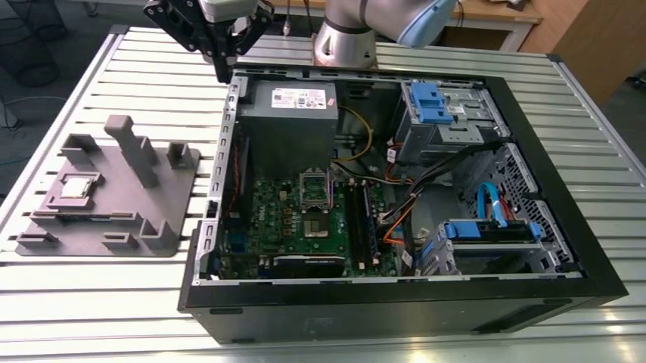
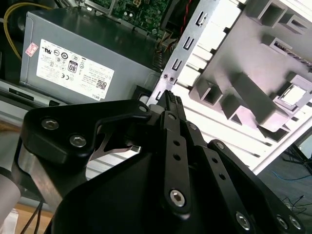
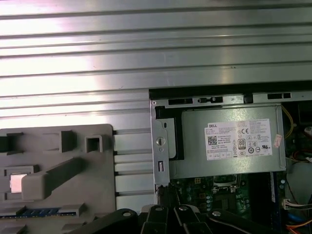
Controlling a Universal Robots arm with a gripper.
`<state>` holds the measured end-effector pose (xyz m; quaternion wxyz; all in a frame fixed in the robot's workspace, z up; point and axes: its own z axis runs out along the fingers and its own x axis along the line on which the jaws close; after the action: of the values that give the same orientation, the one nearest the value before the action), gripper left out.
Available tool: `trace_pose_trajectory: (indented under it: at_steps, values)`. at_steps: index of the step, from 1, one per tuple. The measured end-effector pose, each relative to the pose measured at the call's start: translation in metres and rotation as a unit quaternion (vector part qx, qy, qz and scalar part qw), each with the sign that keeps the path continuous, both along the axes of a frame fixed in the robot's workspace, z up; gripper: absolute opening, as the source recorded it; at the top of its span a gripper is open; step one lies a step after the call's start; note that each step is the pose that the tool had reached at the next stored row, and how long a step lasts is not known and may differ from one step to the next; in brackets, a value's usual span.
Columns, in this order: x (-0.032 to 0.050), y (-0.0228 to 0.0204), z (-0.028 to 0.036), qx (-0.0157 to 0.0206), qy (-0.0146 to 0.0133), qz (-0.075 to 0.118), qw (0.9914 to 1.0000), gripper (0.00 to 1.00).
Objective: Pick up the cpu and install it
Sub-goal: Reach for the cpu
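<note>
**Chip waits on its stand, down and to the left of an empty gripper**

At the exterior view's left, a grey plastic stand (image 1: 166, 200) lies on the slatted metal table (image 1: 121, 68). The cpu (image 1: 79, 185) sits flat in a square seat on the stand, silvery top facing up. It is at the left middle of the frame and apart from everything else. Being square, it has no long axis to line up with. Both wrist views also show it as a bright patch on the stand.

The gripper (image 1: 224, 72) hangs at the upper left of the frame, above the back left corner of the open computer case (image 1: 404, 302). Its fingers are pressed together with nothing between them, which the second wrist view shows closer up. From the gripper, the cpu lies well apart, towards the exterior view's left and lower in the frame, across bare table and outside the case wall.

Further right, inside the case, the grey power supply (image 1: 293, 106) carries a white label (image 1: 301, 97) with print and small marks, and another sticker at one corner. I leave the print unread. Below the power supply in the frame, the board's socket (image 1: 315, 189) looks open and unfilled, so I judge that nothing has been installed. Blue drive brackets (image 1: 429, 102) sit at the exterior view's right.
</note>
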<state>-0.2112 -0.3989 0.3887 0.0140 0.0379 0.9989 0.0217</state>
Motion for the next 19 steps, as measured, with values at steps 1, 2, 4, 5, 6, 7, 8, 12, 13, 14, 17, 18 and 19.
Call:
trace_pose_trajectory:
  at_steps: [1,2,4,5,6,7,8,12,13,14,17,18,19]
  values:
    - [-0.0003,0.0000,0.0001,0.0000,0.0001,0.000,1.00000,0.11]
    - [-0.0004,0.0000,0.0000,0.0001,0.0000,0.000,1.00000,0.11]
    - [-0.0008,0.0000,0.0000,0.0003,0.0000,0.000,1.00000,0.11]
    - [-0.0011,0.0000,0.0000,0.0005,0.0000,0.000,1.00000,0.11]
    - [-0.0013,0.0000,0.0000,0.0006,0.0000,0.000,1.00000,0.11]
    - [-0.0016,0.0000,0.0000,0.0008,0.0000,0.000,1.00000,0.11]
    - [-0.0018,0.0000,0.0000,0.0011,0.0000,0.000,1.00000,0.11]
    - [-0.0027,0.0000,0.0000,0.0018,0.0000,0.000,1.00000,0.11]
    - [-0.0031,0.0000,0.0000,0.0022,0.0000,0.000,1.00000,0.11]
    - [-0.0035,0.0000,0.0000,0.0024,0.0000,0.000,1.00000,0.11]
    - [-0.0060,0.0000,-0.0001,0.0025,0.0000,0.000,1.00000,0.11]
    - [-0.0073,0.0000,-0.0002,0.0025,0.0000,0.000,1.00000,0.11]
    - [-0.0087,0.0000,-0.0003,0.0025,0.0000,0.000,1.00000,0.11]
